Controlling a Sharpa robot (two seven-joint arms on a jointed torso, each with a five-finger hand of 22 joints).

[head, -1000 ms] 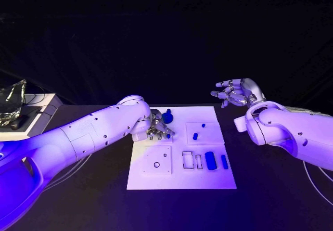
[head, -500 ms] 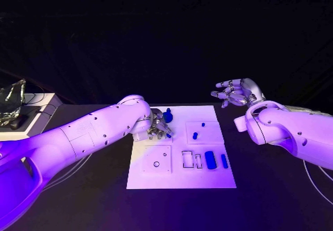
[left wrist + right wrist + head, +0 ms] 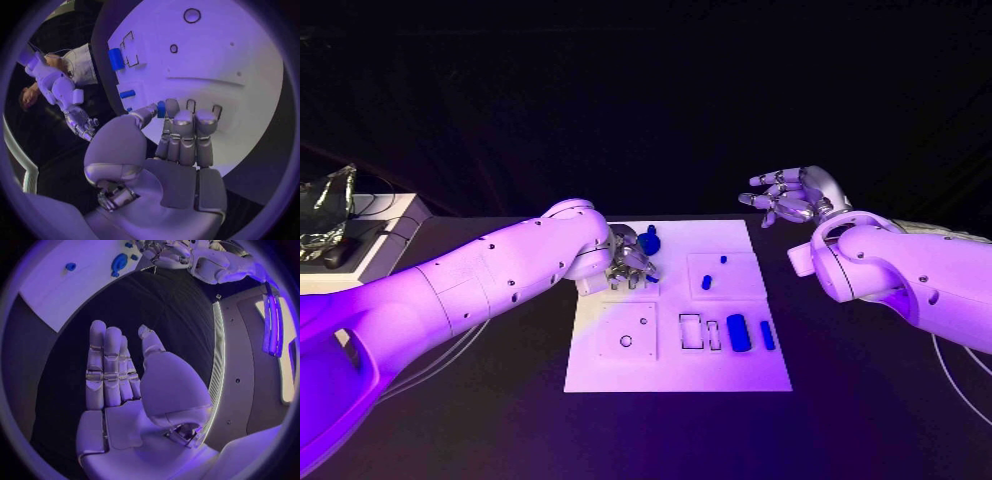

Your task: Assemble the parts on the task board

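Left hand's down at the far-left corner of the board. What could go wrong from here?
1. The left hand sits low among the small blue parts at the task board's far left; it most likely holds one, but a fumble could go unnoticed.
2. Its fingers are close to neighbouring parts and might knock them as the hand moves.
3. The right hand hovers open off the board, so nothing steadies the board if it slides.

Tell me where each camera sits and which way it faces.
Head view: on the head, looking down at the board; both arms show.
Left wrist view: behind the left hand, facing the board.
Right wrist view: behind the right hand, facing the black cloth beyond the table.
Shared: both wrist views catch the board's blue parts.
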